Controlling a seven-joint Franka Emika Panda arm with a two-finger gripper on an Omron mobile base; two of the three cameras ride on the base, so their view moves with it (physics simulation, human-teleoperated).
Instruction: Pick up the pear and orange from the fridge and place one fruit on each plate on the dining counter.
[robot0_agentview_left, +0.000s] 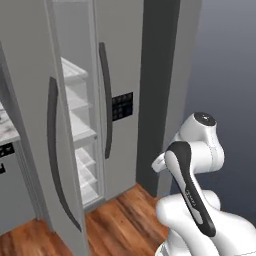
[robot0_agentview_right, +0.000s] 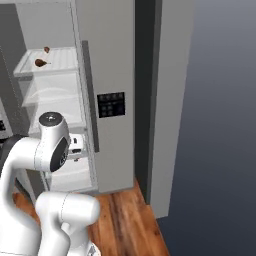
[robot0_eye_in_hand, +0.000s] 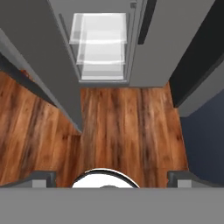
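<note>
The grey fridge stands ahead with its left door swung open, showing white shelves. On the upper shelf lie two small reddish-brown things, too small to tell whether either is the pear. The orange, the plates and the dining counter are out of view. My gripper hangs open above the wooden floor in front of the fridge, pointing down at its lowest shelves, with nothing between its fingers.
The open door juts out toward me on the left. A marble worktop edge shows beyond it. A tall dark panel stands right of the fridge. Wooden floor lies open below the gripper.
</note>
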